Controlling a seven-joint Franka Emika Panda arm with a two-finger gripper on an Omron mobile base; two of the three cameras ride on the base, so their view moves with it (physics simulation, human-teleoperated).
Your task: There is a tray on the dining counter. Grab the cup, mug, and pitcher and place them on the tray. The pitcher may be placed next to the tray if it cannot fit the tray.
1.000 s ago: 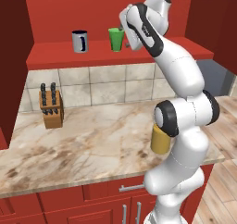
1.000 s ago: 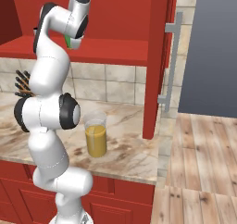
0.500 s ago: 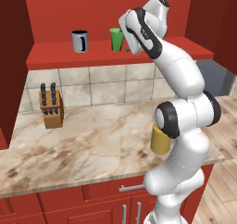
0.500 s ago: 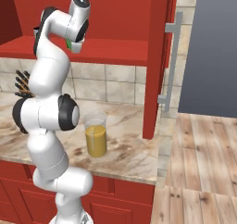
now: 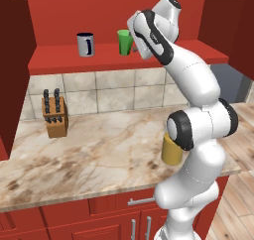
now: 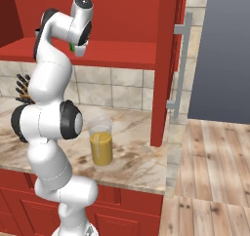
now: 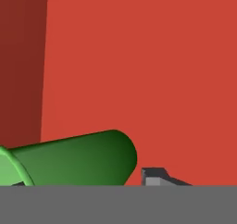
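Up on the red shelf above the wall counter, the claw was reached in at the green cup, which stood upright just in front of it, at its tips. From the hand view the cup lay across the bottom of the frame, close against the camera, with one grey fingertip just beyond its narrow base end; the other finger was not clearly visible, so I could not tell whether the claw was pinching the cup or only set around it. The step in hand looked like the grasp of the cup, the first of the three items, with none of them yet carried off. Further along the shelf, away from the claw past the cup, stood the grey mug with its dark handle. Well below the claw, on the marble wall counter beside the arm's lower joints, sat the glass pitcher with its orange-yellow liquid, partly hidden by the arm in the left base view. A knife block stood far off below the mug's side of the shelf. Judging from this, the next move called for a firm closure on the cup, then a straight lift clear of the shelf without tipping it, before turning toward the tray.
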